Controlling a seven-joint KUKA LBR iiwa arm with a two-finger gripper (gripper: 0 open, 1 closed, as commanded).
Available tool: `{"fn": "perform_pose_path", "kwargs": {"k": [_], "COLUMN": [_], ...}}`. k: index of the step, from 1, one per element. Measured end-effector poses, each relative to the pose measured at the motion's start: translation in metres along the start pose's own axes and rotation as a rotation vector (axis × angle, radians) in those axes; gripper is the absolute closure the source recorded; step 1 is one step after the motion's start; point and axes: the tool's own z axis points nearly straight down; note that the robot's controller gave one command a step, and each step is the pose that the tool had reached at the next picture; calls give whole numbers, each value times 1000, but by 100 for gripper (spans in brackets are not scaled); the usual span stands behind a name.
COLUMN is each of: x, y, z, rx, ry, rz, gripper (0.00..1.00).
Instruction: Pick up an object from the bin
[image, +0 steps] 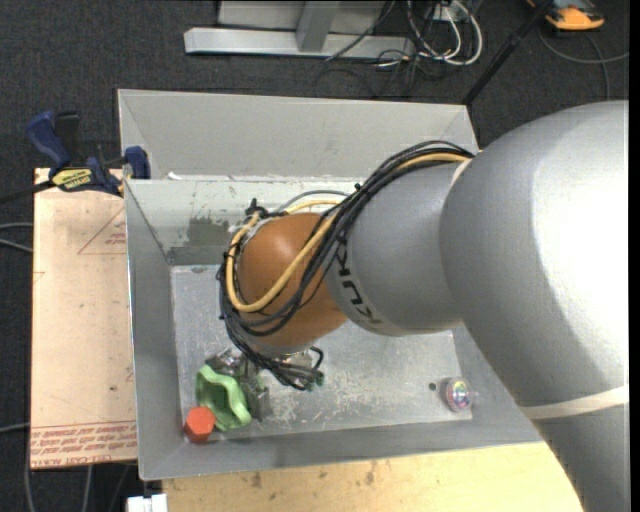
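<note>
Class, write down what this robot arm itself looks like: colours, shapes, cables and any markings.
The arm is thick, rounded and silver-grey. Its wrist wears a smooth orange-brown domed cover. Yellow and black cables loop over that cover and run back along the arm. Black lettering marks the silver link.

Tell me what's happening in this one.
The arm's gripper is down in the lower-left corner of the grey bin, right against a green curved piece. A small orange cap lies beside that piece. A small shiny ball sits apart, toward the lower right. Whether the green piece is actually gripped cannot be seen.
</note>
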Motion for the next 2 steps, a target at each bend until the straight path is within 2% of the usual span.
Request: {"fn": "perform_pose_path", "kwargs": {"k": [1, 2], "x": [-30, -1], "y": [-1, -26], "z": [-120, -176], "rx": [3, 4], "ry": [-11, -4], "rz": [-54, -462], "gripper": [100, 100]}}
